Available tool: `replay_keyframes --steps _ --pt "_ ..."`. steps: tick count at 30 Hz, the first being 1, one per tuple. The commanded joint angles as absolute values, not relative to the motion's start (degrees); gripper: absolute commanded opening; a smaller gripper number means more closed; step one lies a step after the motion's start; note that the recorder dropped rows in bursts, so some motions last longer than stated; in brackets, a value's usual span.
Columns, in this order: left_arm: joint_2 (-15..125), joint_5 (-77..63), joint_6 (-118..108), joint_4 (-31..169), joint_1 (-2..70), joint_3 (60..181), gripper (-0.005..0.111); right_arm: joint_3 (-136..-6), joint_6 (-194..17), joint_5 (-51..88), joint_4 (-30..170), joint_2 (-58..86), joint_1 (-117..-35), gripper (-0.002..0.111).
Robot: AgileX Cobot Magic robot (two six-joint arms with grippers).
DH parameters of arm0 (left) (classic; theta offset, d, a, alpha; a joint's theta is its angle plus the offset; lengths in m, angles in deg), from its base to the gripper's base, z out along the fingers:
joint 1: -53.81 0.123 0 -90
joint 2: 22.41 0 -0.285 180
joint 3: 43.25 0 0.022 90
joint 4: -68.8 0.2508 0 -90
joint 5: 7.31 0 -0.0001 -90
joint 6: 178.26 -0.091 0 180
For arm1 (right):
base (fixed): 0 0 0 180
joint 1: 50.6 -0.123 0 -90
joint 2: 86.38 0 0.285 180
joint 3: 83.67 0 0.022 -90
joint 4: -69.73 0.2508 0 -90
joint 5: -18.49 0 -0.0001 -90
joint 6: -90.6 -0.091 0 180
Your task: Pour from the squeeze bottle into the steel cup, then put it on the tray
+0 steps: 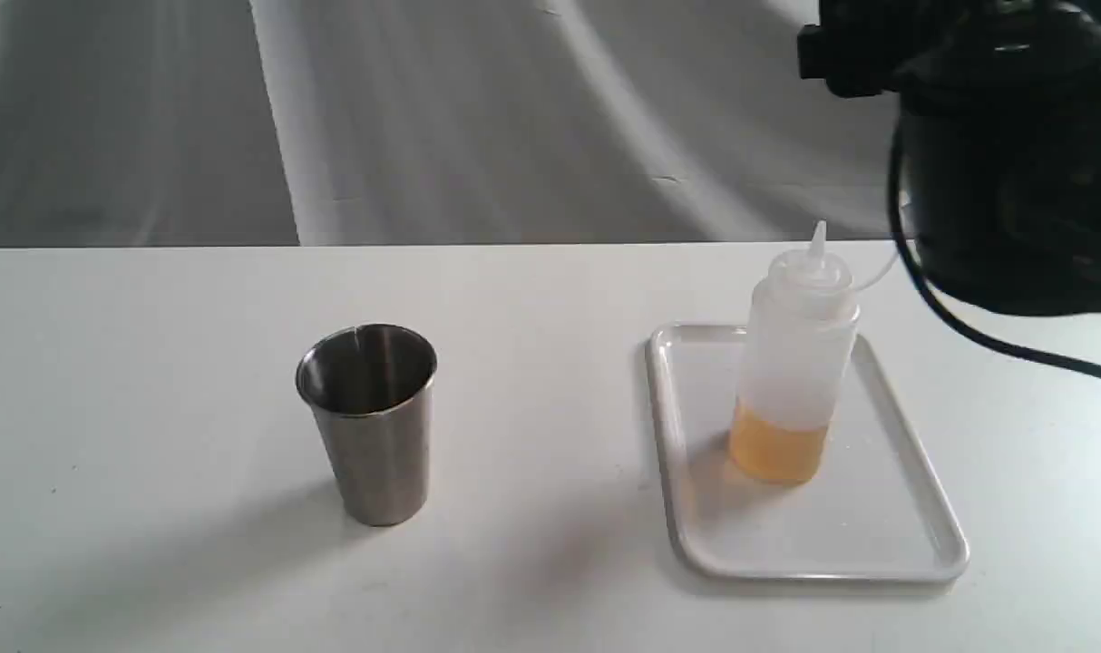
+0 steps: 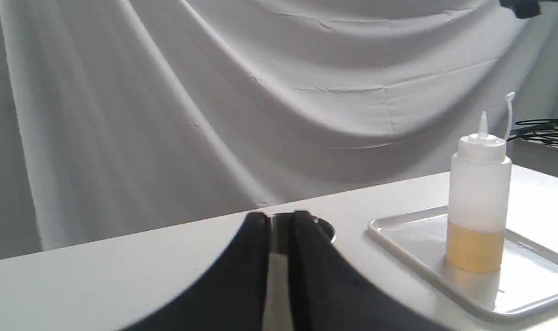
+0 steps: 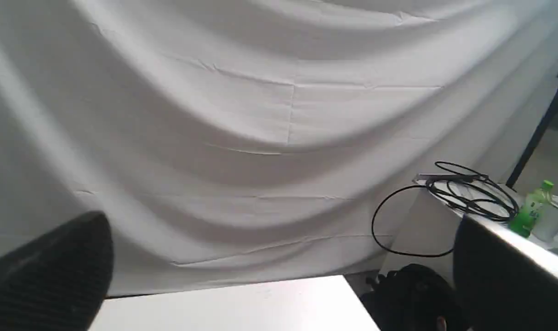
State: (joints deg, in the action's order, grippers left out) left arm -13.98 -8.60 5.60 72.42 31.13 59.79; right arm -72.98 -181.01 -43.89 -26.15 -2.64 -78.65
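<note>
My left hand (image 2: 279,271) sits at the bottom centre of its own wrist view, its two dark fingers drawn almost together with only a slit between them and nothing in it, so I read it as clenched and idle. Through that slit and just past the fingers peeks the rim of the steel cup (image 2: 280,243), which suggests the hand is held higher than the cup, not steadying it. My right hand (image 3: 279,239) is spread wide and empty, one finger at the lower left of its view and the other at the lower right. It looks over the bench (image 3: 242,303) at the curtain (image 3: 214,115), a coil of black cable (image 3: 467,188) and a green bottle (image 3: 532,209) at the right edge, with none of the task's things in sight. The exterior view fills that gap. The right arm (image 1: 1013,154) is a dark mass in the upper right, above and beside the squeeze bottle (image 1: 794,381), which stands upright on the tray (image 1: 877,535) at the right, amber liquid low in it. The cup stands left of centre, well apart from the tray. The left wrist view shows the cap strap standing free beside the bare nozzle. The cup's dark inside hides whether anything was poured, so I cannot tell if this is start or finish.
</note>
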Motion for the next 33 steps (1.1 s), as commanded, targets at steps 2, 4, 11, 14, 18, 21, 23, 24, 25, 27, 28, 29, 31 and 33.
replay_keyframes --steps 2,4,11,14,18,21,23,24,25,27,28,29,31,33 --pt "-13.7 -8.0 5.6 72.7 31.2 59.5 0.008 -66.3 -177.3 -43.0 -26.7 5.9 -78.7 0.100" --pt "-13.7 -8.0 5.6 72.7 31.2 59.5 0.008 -62.8 -174.1 -40.5 -26.0 11.3 -78.7 0.100" --pt "-13.7 -8.0 5.6 72.7 31.2 59.5 0.008 -52.9 -163.6 -27.9 -17.3 30.2 -78.7 0.100" --pt "-13.7 -8.0 5.6 72.7 31.2 59.5 0.008 -50.1 -157.1 -19.6 -13.8 38.3 -78.7 0.100" --pt "-13.7 -8.0 5.6 72.7 31.2 59.5 0.008 -47.2 -151.8 -7.4 -9.5 47.5 -78.7 0.100" --pt "-13.7 -8.0 5.6 72.7 31.2 59.5 0.008 -46.2 -148.0 1.3 -5.6 52.1 -78.7 0.100" --pt "-13.7 -8.0 5.6 72.7 31.2 59.5 0.008 -45.6 -147.7 4.5 -4.3 54.3 -78.7 0.100" --pt "-13.7 -8.0 5.6 72.7 31.2 59.5 0.008 -45.5 -147.7 5.1 -4.1 54.9 -78.7 0.100" --pt "-13.7 -8.0 5.6 72.7 31.2 59.5 0.008 -45.2 -147.7 5.5 -3.8 55.5 -78.7 0.100" --pt "-13.7 -8.0 5.6 72.7 31.2 59.5 0.008 -44.8 -147.7 5.2 -3.0 55.6 -78.7 0.100" --pt "-13.7 -8.0 5.6 72.7 31.2 59.5 0.008 -44.3 -147.6 5.1 -2.8 55.5 -78.7 0.099" --pt "-13.7 -8.0 5.6 72.7 31.2 59.5 0.008 -44.1 -147.6 5.1 -2.6 55.5 -78.7 0.099" --pt "-13.7 -8.0 5.6 72.7 31.2 59.5 0.008 -42.8 -147.7 6.3 -2.6 55.4 -78.7 0.096" --pt "-13.7 -8.0 5.6 72.7 31.2 59.5 0.008 -41.8 -147.7 8.2 -2.6 55.4 -78.7 0.089"
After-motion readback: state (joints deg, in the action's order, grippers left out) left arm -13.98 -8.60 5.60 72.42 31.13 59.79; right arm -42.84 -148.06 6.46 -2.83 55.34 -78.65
